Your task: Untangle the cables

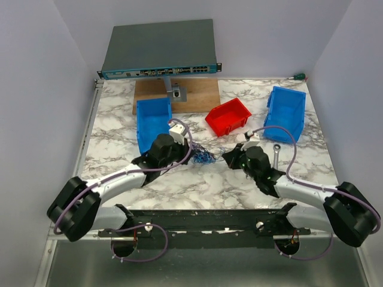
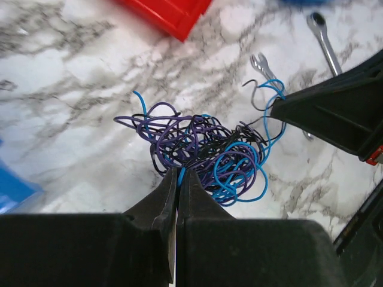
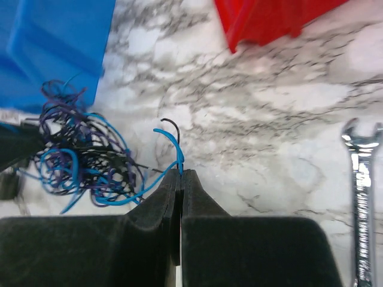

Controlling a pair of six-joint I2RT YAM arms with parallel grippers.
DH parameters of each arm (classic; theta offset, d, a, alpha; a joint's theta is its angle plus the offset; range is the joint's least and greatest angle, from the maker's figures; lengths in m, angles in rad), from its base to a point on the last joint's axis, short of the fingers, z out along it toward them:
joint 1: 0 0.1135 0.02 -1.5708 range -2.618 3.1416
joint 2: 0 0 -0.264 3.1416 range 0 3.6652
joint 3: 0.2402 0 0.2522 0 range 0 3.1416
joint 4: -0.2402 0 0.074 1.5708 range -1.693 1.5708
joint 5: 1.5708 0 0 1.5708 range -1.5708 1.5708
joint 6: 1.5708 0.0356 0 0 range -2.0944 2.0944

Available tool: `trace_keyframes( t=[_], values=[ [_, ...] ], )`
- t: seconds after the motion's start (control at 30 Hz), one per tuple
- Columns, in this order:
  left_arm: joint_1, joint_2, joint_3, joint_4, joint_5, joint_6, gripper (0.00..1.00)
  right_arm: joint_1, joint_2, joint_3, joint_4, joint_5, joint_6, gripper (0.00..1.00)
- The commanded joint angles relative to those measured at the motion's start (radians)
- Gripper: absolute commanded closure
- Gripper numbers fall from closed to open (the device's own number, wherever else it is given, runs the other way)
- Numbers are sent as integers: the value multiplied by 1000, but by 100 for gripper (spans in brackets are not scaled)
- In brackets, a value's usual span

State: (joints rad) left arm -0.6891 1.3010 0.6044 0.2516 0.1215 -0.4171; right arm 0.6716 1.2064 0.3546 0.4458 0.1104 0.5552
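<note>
The cables point(image 1: 203, 156) are a small tangle of thin blue, purple and black wires held up above the marble table between my two grippers. In the left wrist view the tangle point(image 2: 203, 149) lies just beyond my left gripper point(image 2: 178, 173), which is shut on a blue wire at the tangle's near edge. In the right wrist view my right gripper point(image 3: 181, 172) is shut on a blue wire and a black wire that run left to the tangle point(image 3: 84, 158). In the top view the left gripper point(image 1: 190, 153) is left of the tangle and the right gripper point(image 1: 226, 156) is right of it.
A silver wrench point(image 1: 277, 153) lies right of the right gripper. A red bin point(image 1: 228, 116) stands behind the tangle, with blue bins at the left point(image 1: 152, 122) and right point(image 1: 286, 112). A wooden board point(image 1: 197, 94) and a network switch point(image 1: 160, 51) are at the back.
</note>
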Motion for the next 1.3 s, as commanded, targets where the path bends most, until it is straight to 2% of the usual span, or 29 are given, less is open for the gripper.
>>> trace_keyframes(
  t=[0.0,0.13,0.27,0.3,0.47,0.5,0.53,0.57,0.6,0.67,0.83,1.1,1.27],
  values=[
    [11,-138,-93,126,-268,-30,100,0,-97,-56,-139,402,126,99],
    [13,-244,-175,138,-487,-86,100,0,-204,-87,-228,605,257,99],
    [16,-349,-246,146,-618,-125,100,-1,-318,-136,-260,710,334,99],
    [16,-360,-256,162,-608,-109,100,0,-348,-145,-251,707,330,99],
    [17,-298,-212,206,-357,-2,100,-1,-428,-176,-180,593,206,98],
    [17,-267,-192,211,-271,24,100,-1,-437,-180,-149,536,158,88],
    [17,-233,-171,217,-189,46,100,-1,-444,-186,-113,421,79,71],
    [16,-204,-145,215,-85,64,100,-1,-448,-194,-58,300,7,45],
    [15,-176,-127,216,-17,70,100,-1,-447,-206,-8,176,-57,24],
    [13,-138,-114,246,48,60,100,-1,-435,-224,66,58,-75,13],
    [12,-100,-93,248,113,67,100,0,-338,-164,91,-91,-132,10],
    [13,-139,-123,261,100,70,100,0,-10,2,74,-228,-114,12],
    [12,-136,-122,264,120,72,100,0,120,18,189,-400,-116,15]
  ],
)
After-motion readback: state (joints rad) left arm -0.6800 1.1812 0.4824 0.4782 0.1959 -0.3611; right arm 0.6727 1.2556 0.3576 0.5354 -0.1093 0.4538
